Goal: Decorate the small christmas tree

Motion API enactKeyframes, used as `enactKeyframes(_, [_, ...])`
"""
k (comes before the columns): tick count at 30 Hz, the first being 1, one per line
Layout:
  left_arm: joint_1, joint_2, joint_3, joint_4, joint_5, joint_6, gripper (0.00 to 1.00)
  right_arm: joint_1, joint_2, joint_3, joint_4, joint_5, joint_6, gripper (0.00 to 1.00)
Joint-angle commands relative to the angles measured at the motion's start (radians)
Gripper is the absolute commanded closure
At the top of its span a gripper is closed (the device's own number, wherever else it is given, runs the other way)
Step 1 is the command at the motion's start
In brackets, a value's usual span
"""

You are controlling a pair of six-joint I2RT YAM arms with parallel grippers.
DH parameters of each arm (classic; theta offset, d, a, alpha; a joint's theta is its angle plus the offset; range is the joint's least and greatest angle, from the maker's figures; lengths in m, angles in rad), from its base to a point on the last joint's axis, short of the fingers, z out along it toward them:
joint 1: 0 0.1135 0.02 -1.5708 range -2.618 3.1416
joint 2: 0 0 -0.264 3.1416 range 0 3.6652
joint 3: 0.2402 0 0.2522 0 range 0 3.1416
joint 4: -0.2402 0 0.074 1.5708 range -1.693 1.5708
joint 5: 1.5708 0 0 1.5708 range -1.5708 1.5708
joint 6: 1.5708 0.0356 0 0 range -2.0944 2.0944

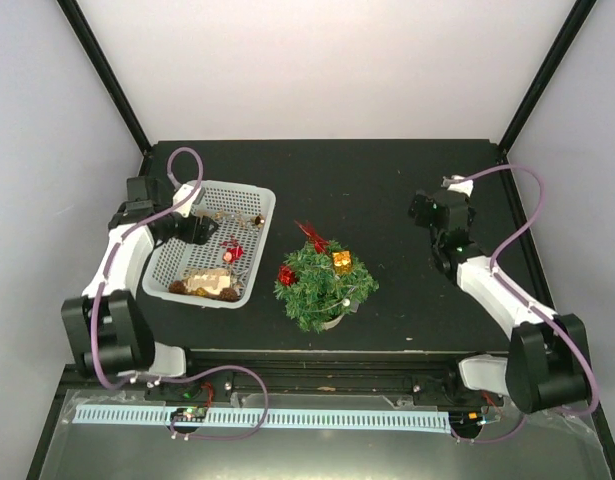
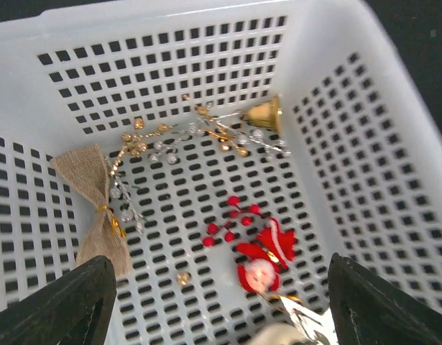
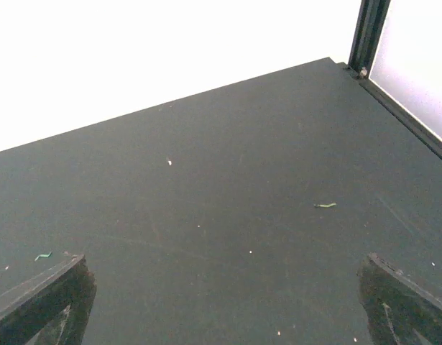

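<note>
The small christmas tree (image 1: 322, 283), dark green in a cream pot, stands mid-table with a gold gift box (image 1: 341, 261), a red bow (image 1: 285, 275) and a red sprig (image 1: 311, 232) on it. My left gripper (image 1: 202, 228) is open over the white perforated basket (image 1: 242, 198), above the ornaments. In the left wrist view my left gripper (image 2: 221, 302) hangs over a red Santa figure (image 2: 262, 259), red berries (image 2: 231, 219), a gold bell (image 2: 264, 113), a burlap bow (image 2: 95, 208) and beaded sprigs (image 2: 199, 140). My right gripper (image 1: 425, 212) is open and empty over bare table (image 3: 228, 215).
The basket (image 2: 364, 158) lies left of the tree and also holds a brownish ornament (image 1: 212, 287) at its near end. Black frame posts (image 1: 542, 70) rise at the back corners. A tiny green scrap (image 3: 325, 205) lies on the table.
</note>
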Motion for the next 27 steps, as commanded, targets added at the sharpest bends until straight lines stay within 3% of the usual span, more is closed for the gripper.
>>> enactKeyframes(1, [0.001,0.096,0.036,0.134,0.011,0.019,0.19,-0.037,0.101,-0.01,0.103,-0.022,-0.027,0.0])
enactKeyframes(4, [-0.002,0.121,0.038,0.128,0.105,0.02,0.18,-0.017,0.063,0.021,0.058,-0.107,-0.066,0.0])
enactKeyframes(7, [0.002,0.095,0.083,0.034,0.216,0.026,0.17,0.095,-0.079,0.053,-0.039,-0.075,-0.139,0.0])
enactKeyframes(12, [0.013,-0.118,0.209,-0.229,0.362,0.078,0.16,0.341,-0.246,0.211,-0.333,-0.087,-0.182,0.0])
enactKeyframes(15, [0.014,-0.228,0.289,-0.406,0.442,0.141,0.16,0.42,-0.304,0.294,-0.533,-0.253,-0.188,0.0])
enactKeyframes(17, [0.015,-0.305,0.306,-0.469,0.47,0.154,0.15,0.469,-0.388,0.289,-0.577,-0.277,-0.157,0.0])
enactKeyframes(23, [0.014,-0.471,0.317,-0.638,0.517,0.207,0.14,0.479,-0.641,0.263,-0.659,-0.492,-0.116,0.0])
enactKeyframes(27, [0.014,-0.51,0.312,-0.706,0.547,0.22,0.14,0.479,-0.713,0.247,-0.707,-0.537,-0.135,0.0])
